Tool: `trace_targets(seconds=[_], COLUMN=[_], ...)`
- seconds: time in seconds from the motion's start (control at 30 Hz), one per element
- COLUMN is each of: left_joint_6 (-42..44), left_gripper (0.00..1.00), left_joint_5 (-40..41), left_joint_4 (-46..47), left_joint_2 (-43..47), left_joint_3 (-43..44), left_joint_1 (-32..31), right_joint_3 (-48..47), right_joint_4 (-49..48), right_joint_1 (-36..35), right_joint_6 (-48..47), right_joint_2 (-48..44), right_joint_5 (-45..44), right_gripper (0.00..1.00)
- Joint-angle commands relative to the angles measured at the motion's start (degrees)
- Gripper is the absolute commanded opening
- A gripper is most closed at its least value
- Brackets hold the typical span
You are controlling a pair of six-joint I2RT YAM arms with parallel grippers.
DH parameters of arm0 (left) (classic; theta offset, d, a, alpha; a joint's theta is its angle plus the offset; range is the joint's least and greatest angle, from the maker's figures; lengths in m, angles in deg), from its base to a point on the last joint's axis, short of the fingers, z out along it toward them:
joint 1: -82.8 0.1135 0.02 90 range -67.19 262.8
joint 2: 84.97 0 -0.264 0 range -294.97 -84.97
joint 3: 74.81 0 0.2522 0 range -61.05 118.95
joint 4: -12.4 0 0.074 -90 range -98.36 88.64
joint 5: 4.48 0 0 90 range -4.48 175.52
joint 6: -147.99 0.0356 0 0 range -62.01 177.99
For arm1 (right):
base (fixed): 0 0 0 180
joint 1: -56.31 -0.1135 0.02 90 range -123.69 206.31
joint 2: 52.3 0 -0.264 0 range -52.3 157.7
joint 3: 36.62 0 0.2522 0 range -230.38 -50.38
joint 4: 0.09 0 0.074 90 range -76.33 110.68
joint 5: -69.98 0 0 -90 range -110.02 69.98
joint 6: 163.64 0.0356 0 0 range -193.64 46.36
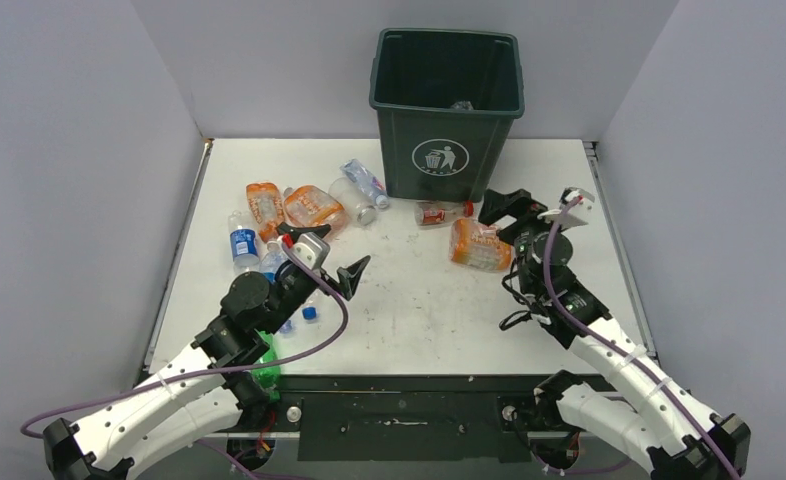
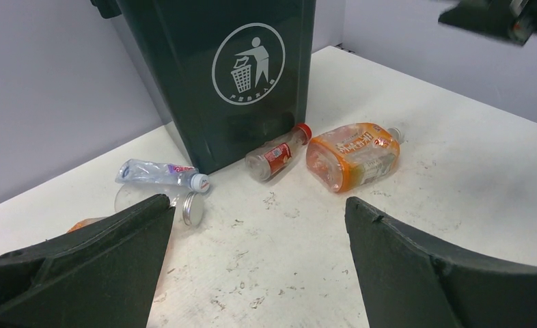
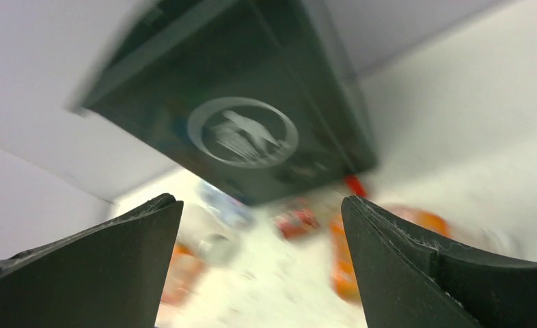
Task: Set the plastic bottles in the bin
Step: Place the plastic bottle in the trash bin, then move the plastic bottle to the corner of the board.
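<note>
bin (image 1: 399,140) | clear bottle (image 1: 461,104) inside (barely seen) | orange bottle (image 1: 480,245) outside, nearby

Bright, even, soft-shadowed light; overhead and left wrist views sharp, right wrist view heavily motion-blurred.

The bin (image 1: 401,140) bears a white round logo (image 2: 248,63): a figure dropping litter into a basket. The tiny lettering beneath it is unreadable. The white print on the orange bottle (image 2: 354,154) is illegible too.
</note>
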Motion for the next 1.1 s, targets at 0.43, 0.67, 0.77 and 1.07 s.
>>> trace_targets(seconds=[0.43, 0.67, 0.77, 1.07], left_joint_6=[1.08, 0.93, 0.93, 1.27], left_gripper=[0.96, 0.96, 0.96, 0.96], left_joint_5=[0.50, 0.25, 0.14, 0.50], left_joint_4=[-0.85, -0.98, -0.90, -0.37], left_joint_2=[-3.19, -3.91, -3.65, -3.24], left_joint_3=[3.24, 3.29, 3.27, 2.81], left_joint_1=[-1.42, -2.14, -2.13, -2.11], right_joint_3=[23.64, 26.64, 26.32, 26.25], right_joint_4=[-7.94, -23.59, -25.78, -30.51], right_joint_1=[29.25, 32.33, 34.88, 35.80], right_joint_6=[33.13, 39.82, 40.41, 38.38], right_joint_2=[11.94, 26.29, 31.19, 38.28], right_joint_5=[13.28, 15.76, 18.09, 20.06], right_gripper=[0.90, 0.90, 0.92, 0.95])
